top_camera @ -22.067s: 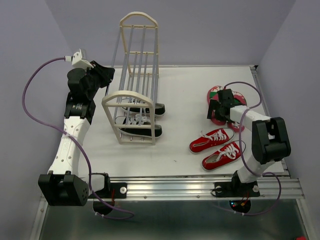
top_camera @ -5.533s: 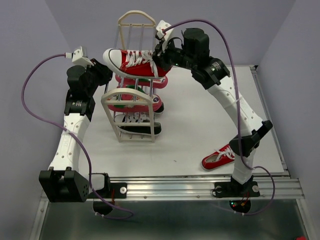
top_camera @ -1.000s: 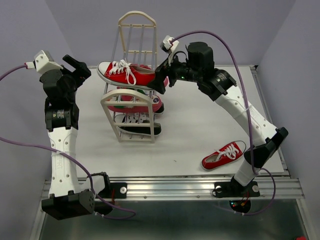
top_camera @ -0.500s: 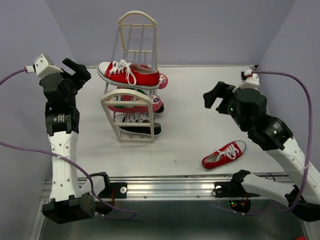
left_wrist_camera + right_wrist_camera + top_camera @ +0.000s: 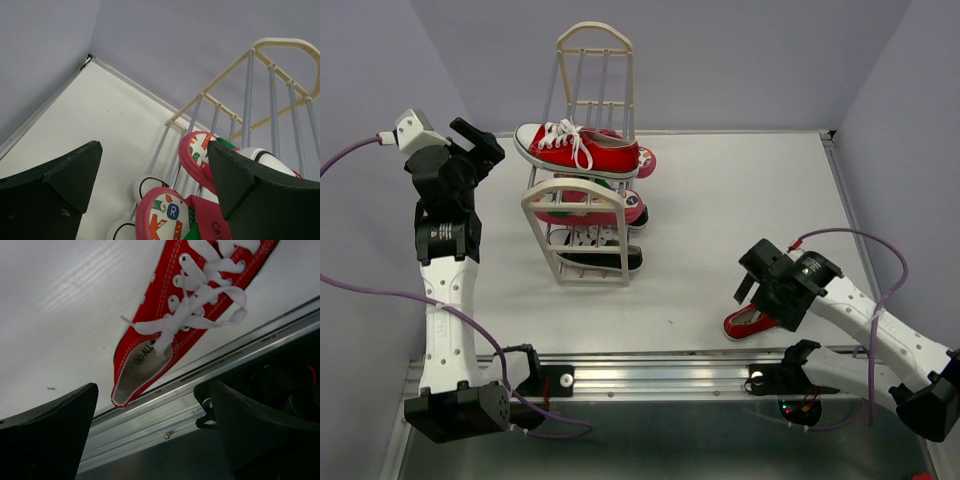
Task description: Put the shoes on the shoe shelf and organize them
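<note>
The shoe shelf [image 5: 572, 186] stands toward the back left of the white counter [image 5: 720, 190]. It is a tall, narrow rack with cream arched end frames tied together by thin silvery rods. The upper red sneaker [image 5: 582, 148] lies across the rods of a high tier. Its white rubber toe cap juts out to the left, and white laces cross loosely over the red canvas. Beneath it sit the flip-flops [image 5: 167, 215], glossy pink with bright printed letters and green straps, one poking out on the right just under the sneaker's heel. The black sneakers [image 5: 598, 257] fill the lowest tier, their white soles and toe caps showing between the rods.

The loose red sneaker [image 5: 185, 315] rests on its sole near the front right of the counter. Its heel points toward the ribbed aluminium rail [image 5: 670, 368] along the near edge. The opening gapes and a round stamp shows on the insole. The right fingers [image 5: 756, 272] hang low over its heel end, spread wide and grasping nothing. From the wrist, the shoe shows in the gap between two blunt black wedges, clear of both. From above, they hide most of the shoe.

The left fingers [image 5: 480, 142] hover high, just to the left of the shelf and about level with the upper sneaker. They are parted wide and empty, aimed at the rods and the flip-flops. Matte lilac walls [image 5: 740, 60] close in the back and sides.
</note>
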`<action>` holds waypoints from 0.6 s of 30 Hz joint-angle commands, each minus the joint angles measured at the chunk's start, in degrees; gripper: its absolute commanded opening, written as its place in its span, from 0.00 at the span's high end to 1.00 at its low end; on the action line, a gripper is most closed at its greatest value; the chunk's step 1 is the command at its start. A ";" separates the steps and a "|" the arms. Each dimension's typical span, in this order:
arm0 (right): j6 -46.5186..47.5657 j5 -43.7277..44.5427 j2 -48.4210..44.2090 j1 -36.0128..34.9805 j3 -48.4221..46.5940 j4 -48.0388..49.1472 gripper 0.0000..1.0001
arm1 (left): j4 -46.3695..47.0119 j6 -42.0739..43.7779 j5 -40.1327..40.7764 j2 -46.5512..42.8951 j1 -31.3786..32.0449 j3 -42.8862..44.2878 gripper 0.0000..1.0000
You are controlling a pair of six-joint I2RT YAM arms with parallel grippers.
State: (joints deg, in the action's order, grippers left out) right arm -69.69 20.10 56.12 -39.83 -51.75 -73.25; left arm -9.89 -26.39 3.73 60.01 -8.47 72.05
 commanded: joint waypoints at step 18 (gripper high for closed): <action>-8.26 -12.01 -5.58 -0.24 18.16 13.21 0.01 | 3.21 1.08 -2.23 2.48 -0.14 0.55 0.01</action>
State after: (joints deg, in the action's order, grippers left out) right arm -76.82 9.85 50.28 -39.83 -35.92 -66.74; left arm -9.52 -26.17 2.66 62.28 -8.47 71.70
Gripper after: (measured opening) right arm 0.994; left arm 0.989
